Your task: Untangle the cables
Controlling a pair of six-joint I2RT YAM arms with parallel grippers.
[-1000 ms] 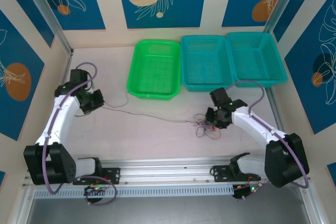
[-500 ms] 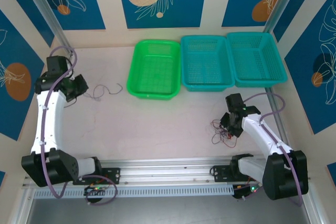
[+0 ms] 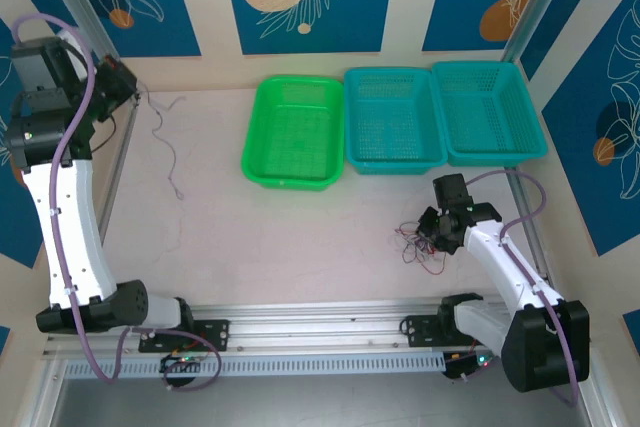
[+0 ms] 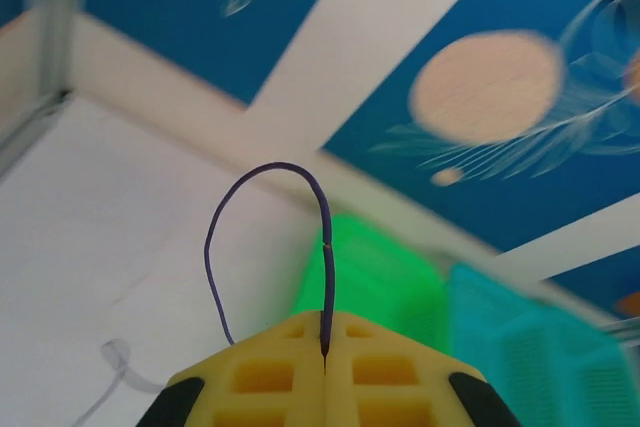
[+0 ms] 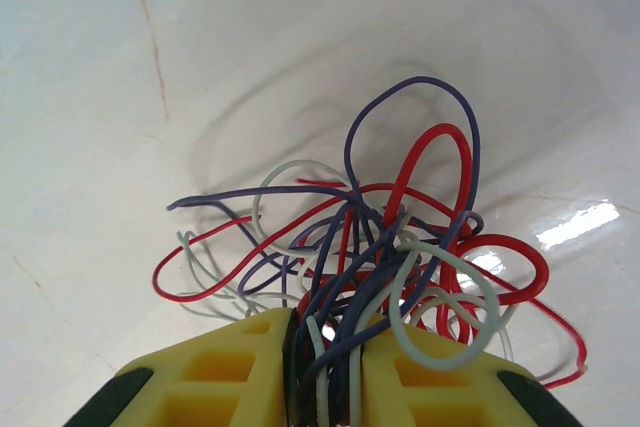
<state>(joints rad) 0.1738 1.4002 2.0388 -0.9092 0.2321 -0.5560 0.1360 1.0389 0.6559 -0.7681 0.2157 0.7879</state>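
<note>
Pinching a thin dark purple cable [image 4: 327,247] between its yellow fingers [image 4: 290,347], the left end effector [image 4: 325,332] is closed with no gap showing between the two halves; the strand rises straight out from the fingertips, arches over in a narrow loop and comes back down on the end effector's left side; ahead of it sits a bright green plastic mesh basket [image 4: 370,277], with a teal plastic mesh basket [image 4: 520,347] ahead to its right; seen from above, the left end effector [image 3: 118,82] is held high, and a fine strand [image 3: 160,142] trails down from it toward the pale counter [image 3: 280,237], its colour too faint to tell there and its lower end not clearly touching or clear of the surface; the right end effector [image 5: 325,337] is partly open around a tangle of hair-thin red, dark purple and pale whitish cables [image 5: 400,237], several strands squeezed into the gap between its yellow fingers [image 5: 200,387]; the loops fan out just ahead of those fingertips and to their right, over the glossy counter; in the overhead view the right end effector [image 3: 438,230] is low over the counter, with the tangle spreading beside its tip, well apart from the left end effector.
</note>
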